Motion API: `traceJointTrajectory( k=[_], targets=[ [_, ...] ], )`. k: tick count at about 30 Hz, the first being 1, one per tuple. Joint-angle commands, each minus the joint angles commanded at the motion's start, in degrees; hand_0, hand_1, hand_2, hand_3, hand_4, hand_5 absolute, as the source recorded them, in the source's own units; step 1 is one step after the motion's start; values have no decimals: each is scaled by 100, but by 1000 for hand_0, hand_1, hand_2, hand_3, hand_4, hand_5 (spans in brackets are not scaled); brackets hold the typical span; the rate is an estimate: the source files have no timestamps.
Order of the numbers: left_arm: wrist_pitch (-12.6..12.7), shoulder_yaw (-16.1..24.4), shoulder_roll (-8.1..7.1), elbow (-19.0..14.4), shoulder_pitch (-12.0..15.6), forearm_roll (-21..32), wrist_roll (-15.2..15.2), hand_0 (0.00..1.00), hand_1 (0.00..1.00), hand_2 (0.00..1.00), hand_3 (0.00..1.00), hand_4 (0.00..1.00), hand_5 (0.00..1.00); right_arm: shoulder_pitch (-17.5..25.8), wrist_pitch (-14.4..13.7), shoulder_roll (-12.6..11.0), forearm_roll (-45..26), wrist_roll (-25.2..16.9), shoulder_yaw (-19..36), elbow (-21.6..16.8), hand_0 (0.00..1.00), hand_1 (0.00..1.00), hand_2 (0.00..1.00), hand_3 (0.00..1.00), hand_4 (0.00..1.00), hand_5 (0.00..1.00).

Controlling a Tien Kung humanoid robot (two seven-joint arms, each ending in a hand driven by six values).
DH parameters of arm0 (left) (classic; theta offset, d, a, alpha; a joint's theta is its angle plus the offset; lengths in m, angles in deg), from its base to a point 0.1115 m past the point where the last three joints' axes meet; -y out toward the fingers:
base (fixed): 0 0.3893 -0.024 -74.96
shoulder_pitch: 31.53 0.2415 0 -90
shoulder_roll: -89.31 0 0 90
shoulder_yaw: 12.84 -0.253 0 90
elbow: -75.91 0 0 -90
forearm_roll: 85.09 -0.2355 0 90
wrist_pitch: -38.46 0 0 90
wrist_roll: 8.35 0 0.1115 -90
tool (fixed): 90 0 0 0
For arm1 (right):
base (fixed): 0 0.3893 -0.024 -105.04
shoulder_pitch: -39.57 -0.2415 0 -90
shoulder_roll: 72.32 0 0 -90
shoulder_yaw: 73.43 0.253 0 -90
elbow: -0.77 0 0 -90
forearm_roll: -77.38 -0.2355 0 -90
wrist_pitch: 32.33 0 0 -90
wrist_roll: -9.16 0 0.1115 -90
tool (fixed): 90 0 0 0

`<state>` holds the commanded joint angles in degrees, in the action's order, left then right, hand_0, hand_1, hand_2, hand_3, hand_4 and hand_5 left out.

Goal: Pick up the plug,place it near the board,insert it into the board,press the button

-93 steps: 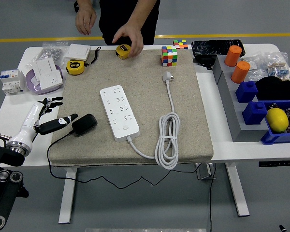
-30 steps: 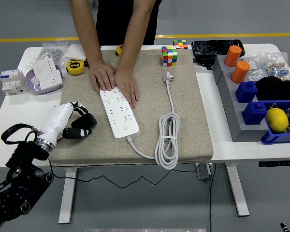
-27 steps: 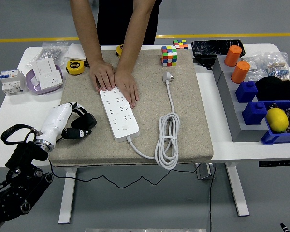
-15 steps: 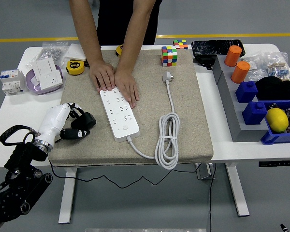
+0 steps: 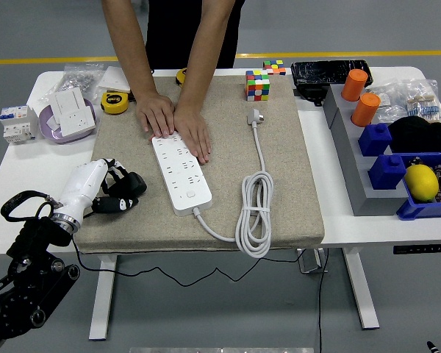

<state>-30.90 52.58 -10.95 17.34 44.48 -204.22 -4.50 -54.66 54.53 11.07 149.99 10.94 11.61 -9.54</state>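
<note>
At the lower left of the frame the left arm comes up from the corner, its white forearm tilted up and to the right over the mat's (image 5: 294, 169) left edge. The left hand (image 5: 115, 185) lies low on the mat, its black fingers (image 5: 116, 175) curled over and around the black plug (image 5: 130, 188), which sits on the mat at left centre, with its thin black cord trailing down off the near edge. Just right of it, apart from the plug, lies the white board (image 5: 181, 173), slanting from upper left to lower right in the middle of the frame. A person at the top of the frame presses both hands (image 5: 174, 122) flat on the board's far end. The board's white cable (image 5: 254, 213) coils at centre right.
</note>
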Motion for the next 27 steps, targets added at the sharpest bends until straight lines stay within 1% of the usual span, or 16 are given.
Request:
traceJointTrajectory(
  k=[4,8,10,12,13,14,16,18,19,20,23,24,27],
  targets=[
    [-122,-22,-39,-219,-20,439,-2,331,239,231,428,665,16,-10,0,2,-14,-5,-10,0,828,761,746,769,998,964],
    [-372,-53,-150,-525,-116,1085,-59,333,241,235,423,655,29,-14,-2,3,-17,-1,-10,0,828,761,747,768,998,964],
    [-564,-63,-232,-702,-230,1465,-115,333,241,235,423,655,29,-12,-4,1,-15,8,-10,0,828,761,747,768,998,964],
    [-711,-107,-315,-825,-356,1721,-147,333,241,235,423,655,29,-12,-5,0,-16,12,-11,0,828,761,747,768,998,964],
    [-812,-158,-377,-885,-469,1883,-161,333,241,235,423,655,29,-15,-6,-2,-17,14,-13,0,828,761,747,768,998,964],
    [-860,-189,-408,-903,-531,1976,-166,336,249,240,424,656,31,-17,-6,-3,-16,15,-16,0,828,762,746,768,998,961],
    [-994,-310,-493,-893,-721,2141,-174,336,249,240,424,656,31,-31,-6,-6,8,19,-16,0,828,762,746,768,998,961],
    [-1084,-479,-589,-830,-947,2195,-160,336,249,240,424,656,31,-46,-6,-7,28,22,-22,0,828,762,746,768,998,961],
    [-1131,-580,-648,-779,-1062,2200,-150,336,249,240,424,656,31,-55,-5,-10,30,21,-28,0,828,762,746,768,998,961],
    [-1186,-763,-727,-707,-1236,2204,-133,344,265,250,426,656,23,-67,-6,-17,32,21,-31,0,828,761,746,768,998,960],
    [-1249,-1007,-797,-618,-1432,2170,-117,344,265,250,426,656,23,-79,-6,-27,45,23,-26,0,828,761,746,768,998,960],
    [-1283,-1149,-816,-545,-1539,2077,-110,344,265,250,426,656,23,-89,-8,-34,49,23,-21,0,828,761,746,768,998,960],
    [-1308,-1452,-836,-441,-1689,1950,-93,346,276,254,430,661,19,-92,-8,-32,59,28,-11,0,828,761,746,768,998,959]
  ],
)
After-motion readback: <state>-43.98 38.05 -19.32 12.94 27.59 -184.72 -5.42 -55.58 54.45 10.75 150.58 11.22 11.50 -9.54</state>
